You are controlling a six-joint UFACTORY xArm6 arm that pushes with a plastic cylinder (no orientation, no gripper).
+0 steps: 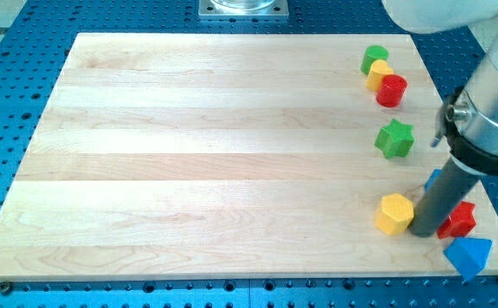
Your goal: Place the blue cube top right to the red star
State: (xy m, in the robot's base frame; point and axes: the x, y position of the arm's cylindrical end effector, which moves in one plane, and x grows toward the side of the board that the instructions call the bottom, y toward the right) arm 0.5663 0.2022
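Note:
The red star [460,220] lies near the board's bottom right corner. Only a sliver of the blue cube [432,180] shows, just above and left of the red star; the dark rod hides the rest. My tip [423,232] rests on the board between the yellow hexagon [394,214] on its left and the red star on its right, close to both. The blue cube is just above my tip, behind the rod.
A blue wedge-shaped block [469,256] sits at the board's bottom right edge. A green star [394,139] lies higher up on the right. A green block [373,59], a yellow block [379,74] and a red block [392,90] cluster at the top right.

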